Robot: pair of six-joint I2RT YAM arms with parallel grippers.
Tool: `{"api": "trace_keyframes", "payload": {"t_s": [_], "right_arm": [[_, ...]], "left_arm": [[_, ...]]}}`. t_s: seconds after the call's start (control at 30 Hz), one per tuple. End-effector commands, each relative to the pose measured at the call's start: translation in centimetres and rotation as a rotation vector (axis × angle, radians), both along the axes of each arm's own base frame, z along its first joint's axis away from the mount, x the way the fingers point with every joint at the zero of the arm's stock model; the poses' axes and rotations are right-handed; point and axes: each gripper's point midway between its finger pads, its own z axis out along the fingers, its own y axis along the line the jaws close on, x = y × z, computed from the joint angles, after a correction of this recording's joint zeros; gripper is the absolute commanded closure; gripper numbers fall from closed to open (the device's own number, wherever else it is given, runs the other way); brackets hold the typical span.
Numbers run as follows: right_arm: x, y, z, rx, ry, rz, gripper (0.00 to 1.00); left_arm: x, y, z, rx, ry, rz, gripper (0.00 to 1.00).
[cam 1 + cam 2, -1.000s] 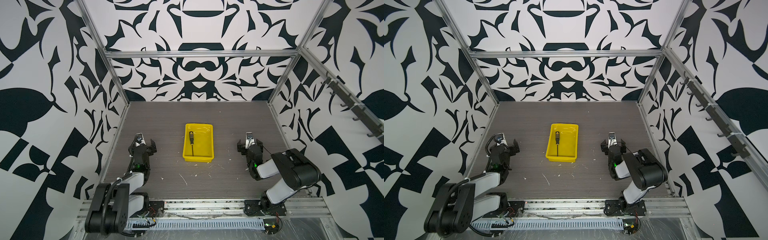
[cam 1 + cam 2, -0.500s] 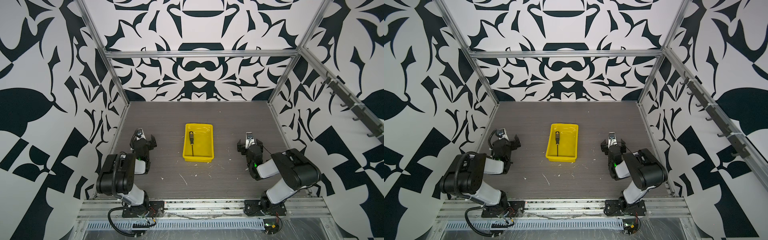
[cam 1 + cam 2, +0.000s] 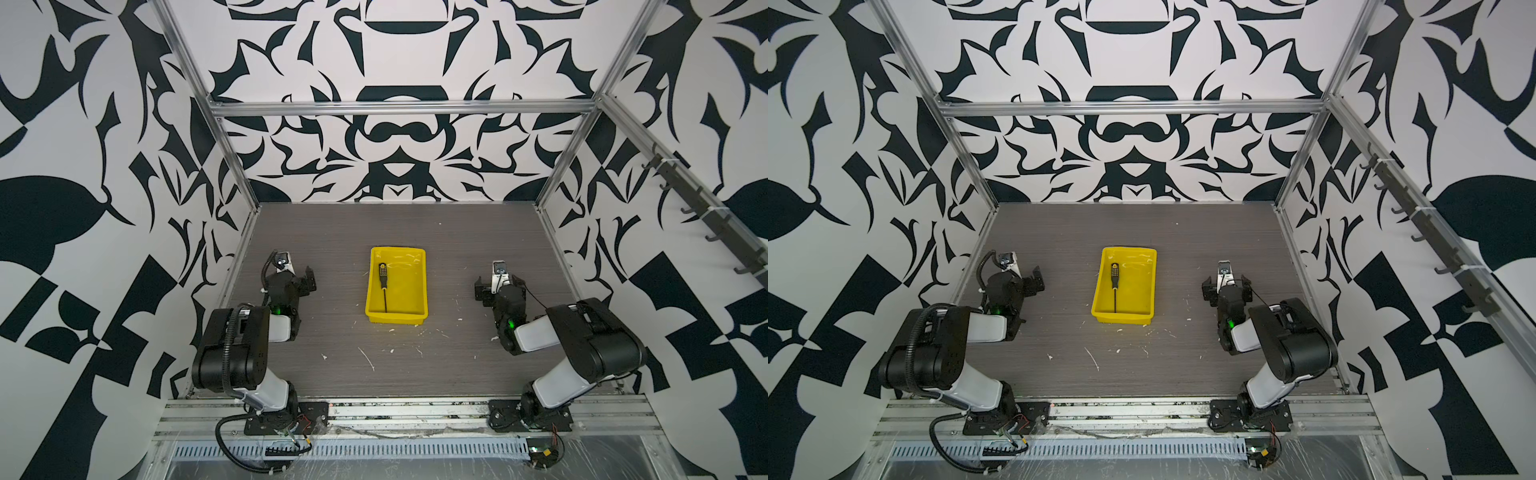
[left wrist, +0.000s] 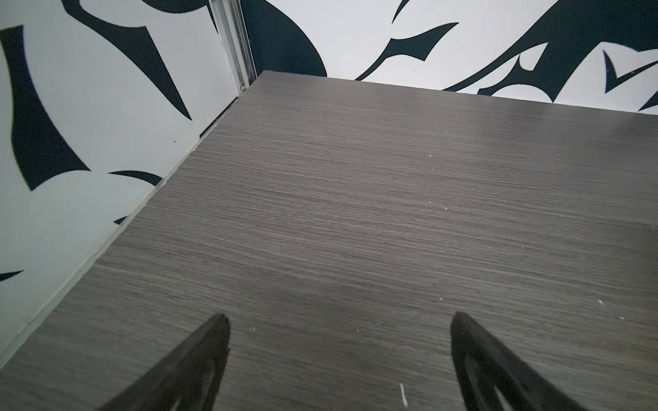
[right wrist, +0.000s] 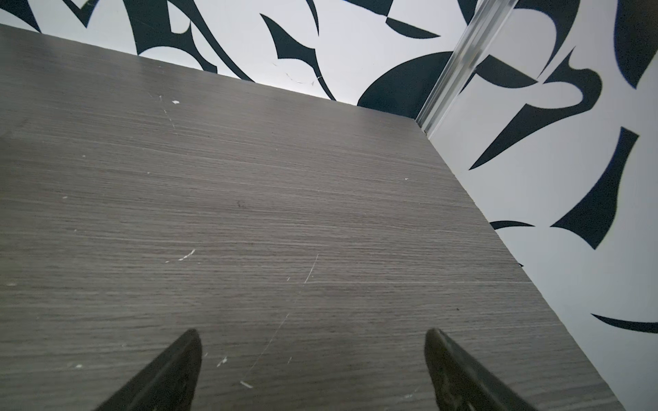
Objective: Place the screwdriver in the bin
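We find the screwdriver [image 3: 382, 286] lying flat inside the bin [image 3: 417, 286], along its left wall. Left gripper [image 4: 338, 341] and right gripper [image 5: 313, 352] both stand spread and empty over bare table [image 3: 415, 357] (well apart from the bin). Main risk, we judge: an arm sweeping inward could knock the bin.

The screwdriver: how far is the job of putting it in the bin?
Done: the screwdriver lies flat inside the yellow bin, along its left side. In hand: nothing; the left end effector and right end effector are both open and empty, off to either side of the bin. Left: nothing visible remains.
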Motion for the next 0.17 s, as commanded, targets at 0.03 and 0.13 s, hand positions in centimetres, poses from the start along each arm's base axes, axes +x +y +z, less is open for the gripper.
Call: {"api": "trace_keyframes", "payload": {"t_s": [0.03,0.13], "right_arm": [[1.97,0.24,0.75,0.14,0.041,0.076,0.0],[1.64,0.12,0.95,0.124,0.018,0.073,0.0]], "left_arm": [[0.06,-0.03,0.34,0.001,-0.01,-0.009,0.01],[0.08,-0.02,0.33,0.001,-0.01,-0.008,0.01]]}}
